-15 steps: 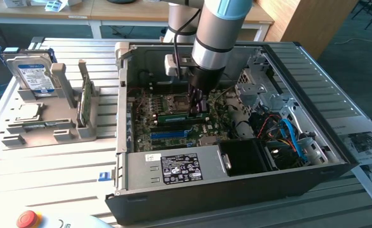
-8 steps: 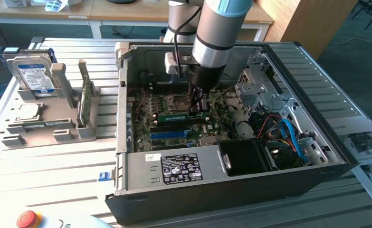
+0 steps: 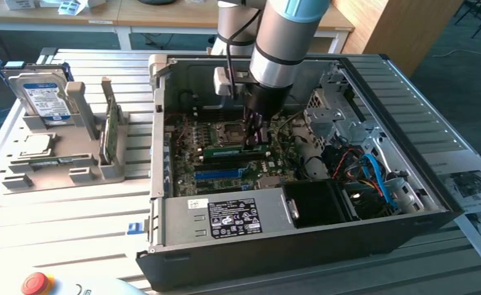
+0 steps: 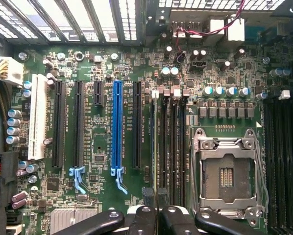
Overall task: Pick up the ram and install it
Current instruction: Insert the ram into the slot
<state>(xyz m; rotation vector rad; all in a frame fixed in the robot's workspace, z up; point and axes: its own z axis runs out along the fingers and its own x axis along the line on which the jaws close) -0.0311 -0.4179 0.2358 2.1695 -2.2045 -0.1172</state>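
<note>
Carefully now, with gripper (image 3: 255, 140) clenched on the ram (image 3: 223, 148), edge-on at the black memory slots (image 4: 172, 147) beside the empty CPU socket (image 4: 227, 172): square the stick to one slot, hold upright, press straight down evenly, no twisting.

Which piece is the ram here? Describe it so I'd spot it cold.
Inside the open computer case, find the motherboard beneath the gripper. The ram is the thin green stick on edge in its grip, unlike the flat black and blue slots beside it.
</note>
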